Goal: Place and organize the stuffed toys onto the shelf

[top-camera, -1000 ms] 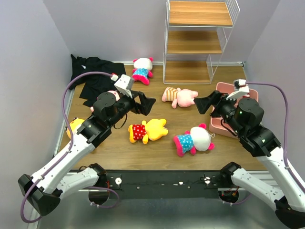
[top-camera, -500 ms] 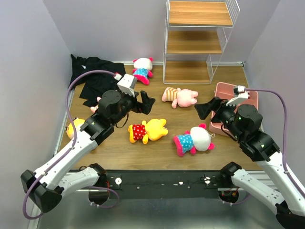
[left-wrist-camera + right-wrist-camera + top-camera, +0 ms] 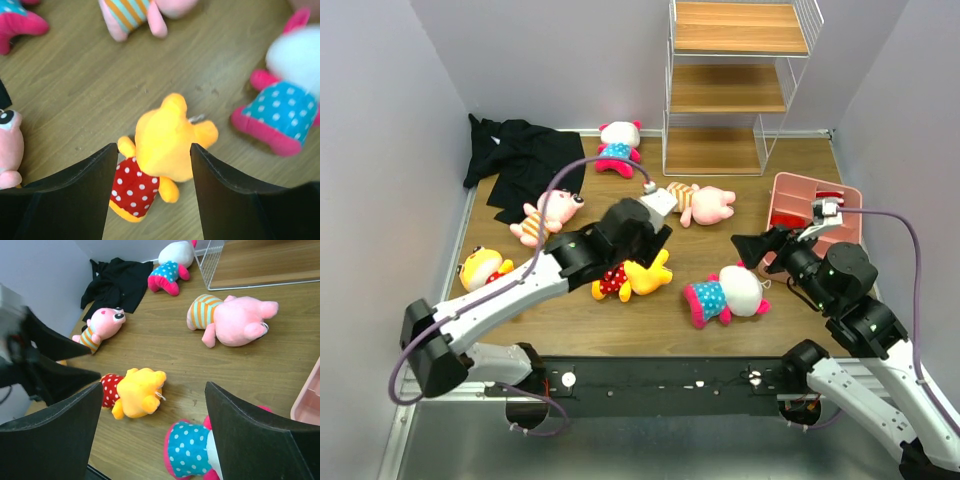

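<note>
My left gripper (image 3: 152, 150) hangs directly over the yellow toy (image 3: 162, 142), which lies in front of the shelf (image 3: 715, 150). This lets the jaws straddle its head. The jaws are spread wide and touch nothing. My right gripper (image 3: 152, 390), front-right of the shelf, is likewise spread and empty.

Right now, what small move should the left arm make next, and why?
Probably lower the left end effector straight down, then close it. Its fingers are open and hang above the small yellow plush toy in a red dotted outfit, one on each side of the toy's head. The toy lies loose on the brown wooden table, so a short descent should bracket it.
</note>
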You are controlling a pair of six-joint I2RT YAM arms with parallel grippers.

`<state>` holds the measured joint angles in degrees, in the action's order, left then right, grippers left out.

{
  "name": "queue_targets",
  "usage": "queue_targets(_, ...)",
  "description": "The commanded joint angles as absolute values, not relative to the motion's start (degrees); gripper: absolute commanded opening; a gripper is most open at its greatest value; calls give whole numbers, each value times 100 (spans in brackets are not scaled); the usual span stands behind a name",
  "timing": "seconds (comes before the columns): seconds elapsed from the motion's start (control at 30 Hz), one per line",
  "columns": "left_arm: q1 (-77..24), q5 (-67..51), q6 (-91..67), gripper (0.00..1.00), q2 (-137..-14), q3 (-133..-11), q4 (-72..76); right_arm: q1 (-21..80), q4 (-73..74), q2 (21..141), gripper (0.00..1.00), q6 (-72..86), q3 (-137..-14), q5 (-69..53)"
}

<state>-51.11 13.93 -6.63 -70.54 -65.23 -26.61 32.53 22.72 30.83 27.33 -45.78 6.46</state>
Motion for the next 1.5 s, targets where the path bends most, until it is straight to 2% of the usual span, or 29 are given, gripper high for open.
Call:
queue_targets(0.0, -5370, 1750, -115, 68, -7795, -6662, -3358, 3278, 2057, 2822, 89, 2602, -4377, 457)
queue_targets(0.5, -5379, 1653, -123, 53, -9369, -6926, -3436, 3278, 2039, 2285, 87, 2566, -4271, 492)
queue_targets(0.6, -5379, 1310, -123, 36, -9509, -7022, -3524, 3278, 2030, 2303, 87, 2566, -4280, 501)
queue_targets(0.63, -5379, 1266, -132, 21, -9553, -7066, -3611, 3278, 2039, 2311, 87, 2584, -4298, 492)
queue_targets(0.73, -5379, 1239, -193, 0, -9554, -7163, -3656, 3278, 2039, 2347, 87, 2593, -4307, 492)
queue_targets(0.9, -5187, 881, -641, 0, -8896, -7356, -3507, 3270, 2039, 2443, 86, 2602, -4333, 361)
queue_targets(1.1, -4264, -1376, -1554, 0, -7789, -7366, -2761, 3278, 1521, 2461, 85, 2654, -4070, -384)
queue_targets(1.3, -3463, -3433, -2705, 0, -6637, -6542, -900, 3278, 836, 2549, 83, 2890, -3973, -1124)
queue_targets(1.47, -3437, -3999, -4251, 0, -5934, -5749, 1632, 3278, 107, 2558, 79, 3558, -3745, -1721)
